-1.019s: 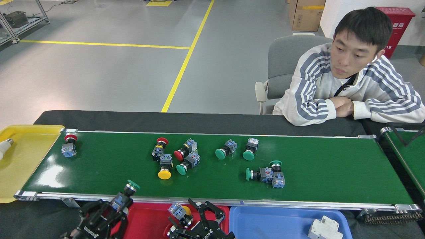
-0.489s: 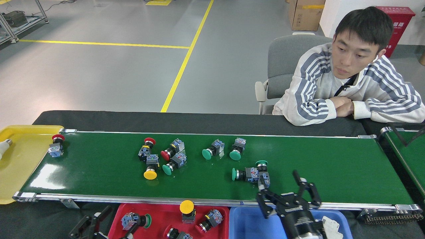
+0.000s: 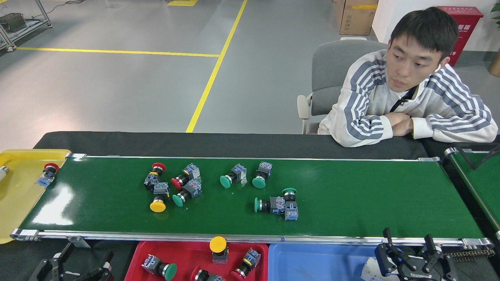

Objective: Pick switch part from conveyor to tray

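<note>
- The right end effector (image 3: 408, 249) hangs at the near right corner, just in front of the conveyor's near rail, with its dark fingers (image 3: 388, 238) spread apart and nothing between them.
- The left end effector (image 3: 84, 259) sits at the near left edge, below the conveyor, fingers apart and empty.
- A blue tray (image 3: 312, 261) lies near, just left of the right end effector; a pale part (image 3: 367, 270) shows at its right end, mostly hidden by the end effector.
- A red tray (image 3: 187, 259) lies left of the blue one and holds several switch parts, among them a yellow-capped one (image 3: 218, 246) standing upright and a green-capped one (image 3: 158, 267) lying on its side.
- The conveyor (image 3: 371, 199) runs left to right across the tabletop (image 3: 234, 144), beyond both trays.
- On the belt, a pair of green-capped switch parts (image 3: 278, 203) touch each other near the middle.
- Farther back, two more green-capped switches (image 3: 246, 176) lie side by side.
- To the left is a cluster (image 3: 170, 185) with red, yellow and green caps.
- A lone red-capped switch (image 3: 47, 174) is at the far left end of the belt, at the edge of a yellow tray (image 3: 19, 199).
- A person (image 3: 406, 97) sits beyond the tabletop on the right, arms folded on it.
</note>
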You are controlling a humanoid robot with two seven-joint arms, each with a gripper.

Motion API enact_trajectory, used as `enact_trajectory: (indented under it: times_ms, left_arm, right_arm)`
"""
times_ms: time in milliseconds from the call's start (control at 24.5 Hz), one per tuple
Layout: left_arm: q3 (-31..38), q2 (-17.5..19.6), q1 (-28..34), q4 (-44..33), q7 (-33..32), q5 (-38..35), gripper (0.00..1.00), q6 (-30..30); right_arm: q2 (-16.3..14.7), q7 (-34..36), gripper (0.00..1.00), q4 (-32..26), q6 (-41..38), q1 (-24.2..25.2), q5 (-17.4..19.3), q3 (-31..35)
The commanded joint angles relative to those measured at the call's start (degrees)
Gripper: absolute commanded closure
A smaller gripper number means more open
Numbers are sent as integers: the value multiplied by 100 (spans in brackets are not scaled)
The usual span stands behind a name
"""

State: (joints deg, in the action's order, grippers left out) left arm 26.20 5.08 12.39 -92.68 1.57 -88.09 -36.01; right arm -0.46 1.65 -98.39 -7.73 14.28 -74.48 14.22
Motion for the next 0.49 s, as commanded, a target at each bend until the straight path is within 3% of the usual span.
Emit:
enact_trajectory:
  times_ms: [0, 122, 448]
  left_arm:
    - [-247, 10, -246, -49, -131, -15, 0, 68]
    - [-502, 19, -641, 136, -552, -6, 0, 499]
    - [-625, 274, -1503, 1314, -596, -6, 0, 912]
  right_arm:
    - [-7, -24, 0, -31, -448, -22, 21, 125]
    - [-24, -24, 0, 12, -536, -22, 21, 160]
    - [-16, -147, 0, 21, -896, -22, 21, 222]
